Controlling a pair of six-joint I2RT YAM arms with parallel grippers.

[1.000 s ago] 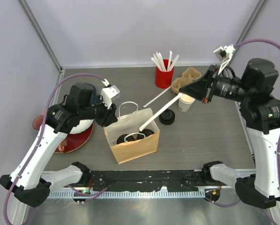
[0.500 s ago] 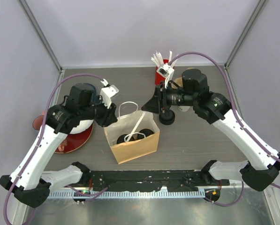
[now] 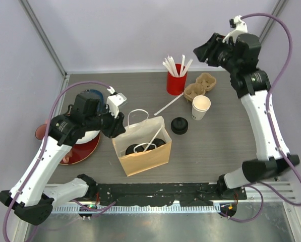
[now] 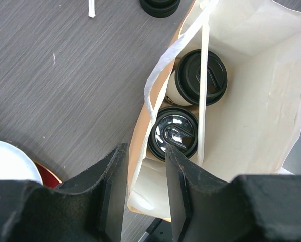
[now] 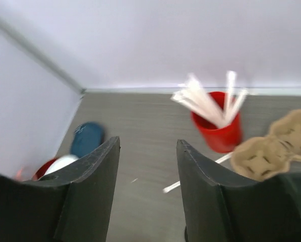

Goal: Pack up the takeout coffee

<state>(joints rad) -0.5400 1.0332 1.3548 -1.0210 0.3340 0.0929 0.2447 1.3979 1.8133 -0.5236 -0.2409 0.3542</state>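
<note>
Two takeout coffee cups with black sip lids stand inside the brown paper bag (image 3: pixel 145 160). One cup (image 3: pixel 132 149) (image 4: pixel 173 133) is on the bag's left and the other (image 3: pixel 159 143) (image 4: pixel 200 76) is beside it. A white stirrer (image 3: pixel 154 139) (image 4: pixel 203 91) leans across them. My left gripper (image 3: pixel 119 123) (image 4: pixel 146 151) straddles the bag's (image 4: pixel 256 116) left rim, part open. High at the back right, far from the bag, my right gripper (image 3: pixel 199 50) (image 5: pixel 147 143) hangs open and empty.
At the back stand a red cup of white straws (image 3: pixel 176 80) (image 5: pixel 218 128) and a cardboard cup carrier (image 3: pixel 200 84) (image 5: pixel 271 146). A lidless white cup (image 3: pixel 200 107), a stack of black lids (image 3: pixel 179 125) and a loose straw (image 3: pixel 168 106) lie right of the bag. A red plate (image 3: pixel 84 151) sits left.
My right gripper carried the white stirrer to the bag, let it go inside, opened, and swung up to the back right. The left gripper has stayed on the bag's rim.
</note>
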